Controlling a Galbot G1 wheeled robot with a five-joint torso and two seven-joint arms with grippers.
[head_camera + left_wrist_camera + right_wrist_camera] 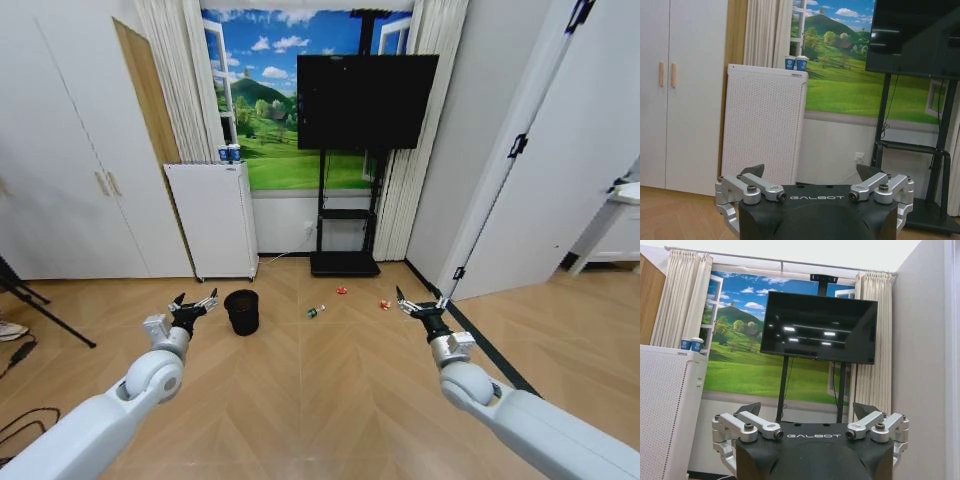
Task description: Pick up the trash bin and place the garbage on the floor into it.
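Note:
The small black trash bin (241, 311) stands upright on the wooden floor, left of centre. My left gripper (194, 306) hovers open just to its left, apart from it. Garbage lies further right on the floor: a little clear bottle with a green label (315, 312), a red-and-white wrapper (342, 291) behind it, and another wrapper (384, 304) near my right gripper (420, 303), which is open and raised above the floor. In the wrist views the left gripper (810, 172) and right gripper (808, 410) both hold nothing between their spread fingers.
A white cabinet (213, 220) with two cups on top stands behind the bin. A TV on a black stand (346, 262) is at the back centre. White wardrobe doors (60, 180) line the left wall; a tripod leg (45, 318) and cables lie at far left.

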